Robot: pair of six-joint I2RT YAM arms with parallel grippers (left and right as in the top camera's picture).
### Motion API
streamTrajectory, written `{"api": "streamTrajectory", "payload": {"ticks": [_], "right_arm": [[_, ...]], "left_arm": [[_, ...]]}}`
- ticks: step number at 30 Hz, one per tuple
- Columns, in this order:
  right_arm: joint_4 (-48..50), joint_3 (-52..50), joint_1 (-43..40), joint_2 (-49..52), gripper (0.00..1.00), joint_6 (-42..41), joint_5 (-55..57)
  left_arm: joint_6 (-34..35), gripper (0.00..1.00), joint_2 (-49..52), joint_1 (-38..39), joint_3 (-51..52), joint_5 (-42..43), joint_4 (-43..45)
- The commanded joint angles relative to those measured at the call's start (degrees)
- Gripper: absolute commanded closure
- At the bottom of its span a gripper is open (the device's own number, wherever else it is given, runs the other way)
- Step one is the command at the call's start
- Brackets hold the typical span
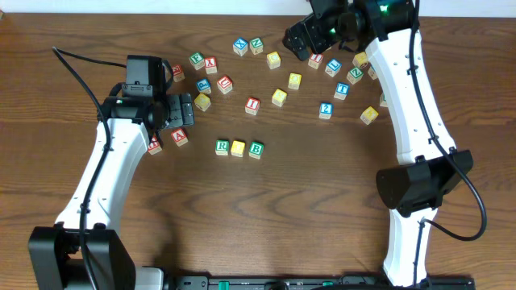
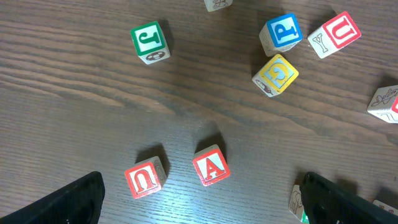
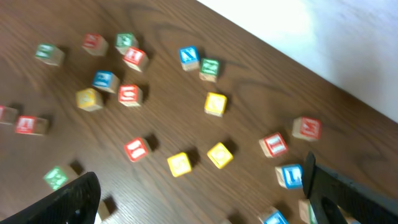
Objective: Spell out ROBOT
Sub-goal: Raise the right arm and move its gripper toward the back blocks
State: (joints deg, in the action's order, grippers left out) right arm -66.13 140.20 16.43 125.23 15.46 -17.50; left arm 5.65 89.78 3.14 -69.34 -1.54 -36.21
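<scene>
Left gripper (image 1: 190,109): jaws wide apart, empty, near red A cube (image 1: 180,137). Right gripper (image 1: 293,42): jaws wide apart, empty, above the far scatter of cubes. Green R cube (image 1: 222,147), yellow cube (image 1: 238,148) and green B cube (image 1: 255,149) sit side by side mid-table. Blue T cube (image 1: 342,91) lies near other cubes, rightward.

Left wrist cam, pretty easy to read: green J cube (image 2: 149,41), blue P cube (image 2: 281,32), red U cube (image 2: 339,32), red A cube (image 2: 211,167). From overhead I can make out a green R cube (image 1: 222,147), green B cube (image 1: 255,149), red I cube (image 1: 253,105) and blue T cube (image 1: 342,90).
</scene>
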Motion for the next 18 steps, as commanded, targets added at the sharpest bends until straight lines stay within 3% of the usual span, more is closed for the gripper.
{"api": "streamTrajectory", "payload": {"ticks": [1, 8, 13, 18], "right_arm": [[0.4, 1.4, 0.6, 0.0, 0.01, 0.9, -5.7], [0.8, 1.4, 0.7, 0.5, 0.01, -1.2, -6.2], [0.8, 1.3, 1.0, 0.5, 0.01, -11.3, 4.7], [1.0, 1.3, 3.0, 0.5, 0.01, -15.0, 11.8]], "left_arm": [[-0.9, 0.01, -0.1, -0.2, 0.5, 0.5, -0.2], [-0.9, 0.01, -0.1, -0.2, 0.5, 0.5, -0.2], [-0.9, 0.01, -0.1, -0.2, 0.5, 0.5, -0.2], [-0.9, 0.01, -0.1, -0.2, 0.5, 0.5, -0.2]]}}
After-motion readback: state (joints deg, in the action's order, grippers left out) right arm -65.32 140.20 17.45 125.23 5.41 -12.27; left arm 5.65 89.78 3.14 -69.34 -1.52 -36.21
